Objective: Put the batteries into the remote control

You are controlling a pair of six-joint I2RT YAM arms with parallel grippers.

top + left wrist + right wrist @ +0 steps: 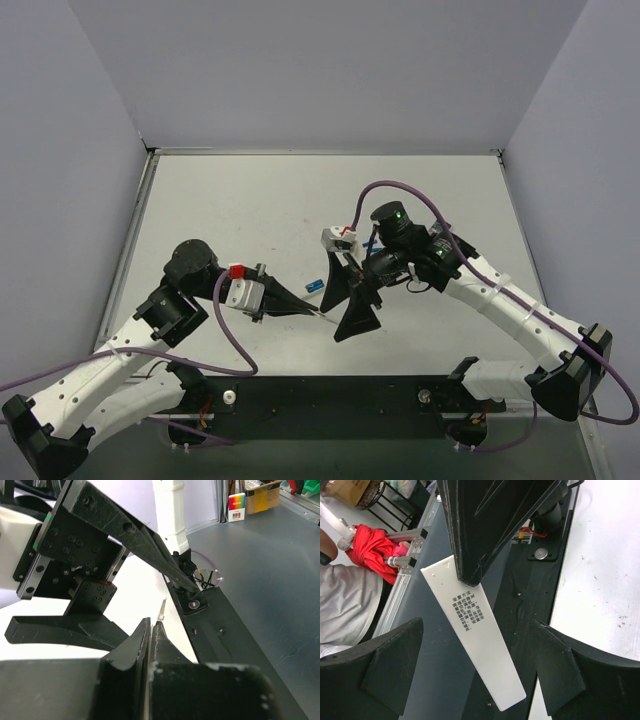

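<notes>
The jaws of the left gripper (152, 630) are pressed together on one end of a slim white flat bar printed with black characters (481, 650). In the left wrist view this bar (162, 611) is seen edge-on as a very thin strip jutting from the black fingertips. Whether it is the whole remote control or only its back plate cannot be told.

In the right wrist view the pinching fingers come down from above as a black wedge, and the bar slants from them towards the lower right. The jaws of the right gripper (480, 660) are spread wide, one black finger on each side of the bar, and neither is touching it.

From above, the left gripper (312, 313) points to the right with the bar (323, 318) at its tip. That tip lies just beside the right gripper (348, 308), which points towards the near edge.

A small bright blue cylindrical battery (314, 286) lies on the pale grey surface (250, 200), just beyond the left fingers and just left of the right gripper, held by neither.

A black base rail (330, 395) runs along the near edge of the surface.
</notes>
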